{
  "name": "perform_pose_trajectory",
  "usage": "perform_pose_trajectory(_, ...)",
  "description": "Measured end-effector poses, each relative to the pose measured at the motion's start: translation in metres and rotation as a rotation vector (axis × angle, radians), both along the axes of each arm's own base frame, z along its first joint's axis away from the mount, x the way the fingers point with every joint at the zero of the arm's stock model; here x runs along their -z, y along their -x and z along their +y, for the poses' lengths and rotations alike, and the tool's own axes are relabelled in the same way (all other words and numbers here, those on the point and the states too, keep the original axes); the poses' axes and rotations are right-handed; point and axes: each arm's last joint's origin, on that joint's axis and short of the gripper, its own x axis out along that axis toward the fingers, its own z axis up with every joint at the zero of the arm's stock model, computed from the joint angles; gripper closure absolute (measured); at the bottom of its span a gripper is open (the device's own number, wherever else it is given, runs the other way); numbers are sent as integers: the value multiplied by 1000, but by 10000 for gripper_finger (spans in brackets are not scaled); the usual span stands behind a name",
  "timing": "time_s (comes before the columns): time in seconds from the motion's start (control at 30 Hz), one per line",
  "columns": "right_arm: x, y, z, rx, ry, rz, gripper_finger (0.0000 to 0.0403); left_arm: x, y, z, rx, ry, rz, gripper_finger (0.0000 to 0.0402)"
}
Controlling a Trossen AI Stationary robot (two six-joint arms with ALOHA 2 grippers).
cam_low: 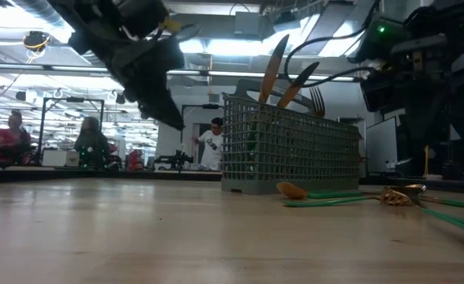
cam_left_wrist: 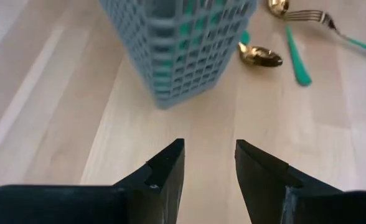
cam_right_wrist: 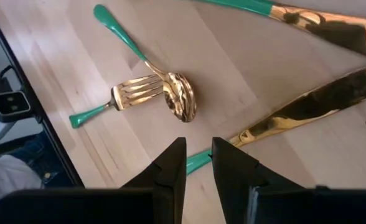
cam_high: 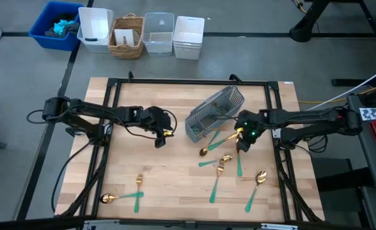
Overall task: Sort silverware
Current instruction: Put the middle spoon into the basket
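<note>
While the left arm reaches in from 9 o'clock across the wooden table [cam_high: 149, 185], its left gripper [cam_high: 160, 142] hangs above bare boards near table centre, tilted down, fingers [cam_left_wrist: 164, 171] parted w/ nothing between them; in the left wrist view the grey mesh caddy [cam_left_wrist: 180, 43] stands just ahead of it, teal handles showing through the mesh. Down at approx 7 o'clock of that gripper, near the front edge, a fork [cam_high: 138, 190] and a spoon [cam_high: 114, 197] lie together, well apart from the rest. The caddy [cam_high: 215, 114] sits right of centre, at 3 o'clock from the left gripper; in the low view gold heads and a fork stick up out of its top. Most loose silverware [cam_high: 223, 163] is scattered at 5–6 o'clock of the caddy: spoons, a fork, two knives, some crossing each other, plus a spoon [cam_high: 257, 185] farther toward the front right. The right arm comes in from 3 o'clock; the right gripper [cam_high: 243, 142] points down over that pile, close beside the caddy, fingers [cam_right_wrist: 167, 168] nearly together, slim gap, gripping nothing. Right wrist view shows a fork and spoon [cam_right_wrist: 178, 96] touching head to head, and two knives [cam_right_wrist: 307, 106] beside them. Storage bins [cam_high: 137, 32] sit on the floor beyond the table at 12 o'clock.
</note>
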Motion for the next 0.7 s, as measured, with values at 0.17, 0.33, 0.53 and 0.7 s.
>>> perform_pose_trajectory(0.17, 1, -1, -1, 34, 14, 17, 322, 12, 7, 3, -29, 16, 21, 270)
perform_pose_trajectory(0.33, 2, -1, 0, 72, 50, 33, 322, 18, 10, 3, -38, 26, 40, 270)
perform_pose_trajectory(0.53, 3, -2, 13, 74, 112, 58, 322, 17, 10, 3, -29, 17, 35, 270)
perform_pose_trajectory(0.7, 2, -2, 19, 103, 179, 58, 322, 17, 10, 3, -30, 18, 35, 270)
